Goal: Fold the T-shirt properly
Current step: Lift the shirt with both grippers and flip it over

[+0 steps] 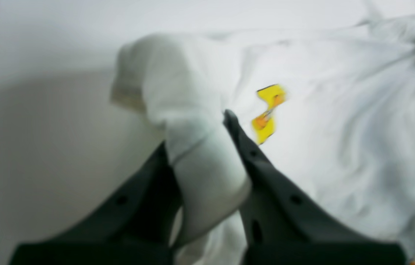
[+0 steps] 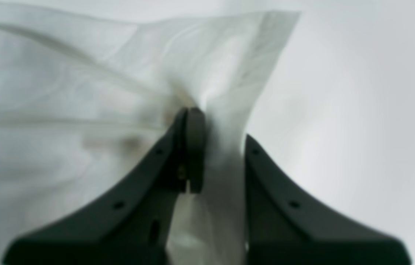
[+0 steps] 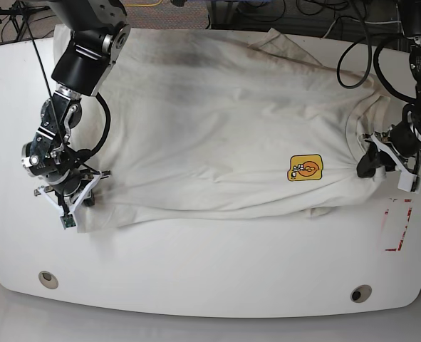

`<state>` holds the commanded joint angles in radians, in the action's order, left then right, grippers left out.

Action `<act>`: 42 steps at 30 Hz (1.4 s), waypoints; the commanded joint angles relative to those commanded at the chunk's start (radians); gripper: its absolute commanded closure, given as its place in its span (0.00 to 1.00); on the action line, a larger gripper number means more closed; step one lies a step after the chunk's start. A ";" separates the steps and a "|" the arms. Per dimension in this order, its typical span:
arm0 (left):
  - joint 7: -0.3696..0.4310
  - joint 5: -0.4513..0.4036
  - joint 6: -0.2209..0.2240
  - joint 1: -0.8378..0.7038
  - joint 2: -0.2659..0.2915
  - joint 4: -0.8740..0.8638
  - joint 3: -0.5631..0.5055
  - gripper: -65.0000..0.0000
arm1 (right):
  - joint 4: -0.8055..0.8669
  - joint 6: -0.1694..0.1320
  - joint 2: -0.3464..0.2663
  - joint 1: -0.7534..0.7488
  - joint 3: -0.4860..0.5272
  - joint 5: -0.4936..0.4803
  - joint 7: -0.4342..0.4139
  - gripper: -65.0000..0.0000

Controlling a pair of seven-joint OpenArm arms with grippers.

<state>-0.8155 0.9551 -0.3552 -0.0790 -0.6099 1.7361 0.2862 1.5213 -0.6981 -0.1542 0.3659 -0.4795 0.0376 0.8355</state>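
Two pincers of mine grip one cream T-shirt (image 3: 217,121), which lies spread across the upper middle of the white counter (image 3: 210,263). My right pincer (image 3: 73,194), at the left of the base view, is closed on the shirt's lower left corner; up close, cloth bunches between its dark fingers (image 2: 192,147). My left pincer (image 3: 378,161), at the right edge, is clamped on a bunched fold of sleeve (image 1: 178,92). The yellow-orange logo patch (image 3: 304,168) sits just left of that pincer. Red tape marks (image 3: 395,226) lie on the counter at lower right.
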 joint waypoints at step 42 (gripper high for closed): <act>-0.281 0.002 -0.087 1.037 -0.124 0.028 0.066 1.00 | 0.183 0.000 -0.318 0.767 0.364 -0.008 0.361 1.00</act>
<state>-1.0963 0.9567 -0.4427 0.9582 -0.7342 1.7637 0.3521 1.7039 -0.6981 -0.4718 1.1331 -0.1158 0.0299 1.1960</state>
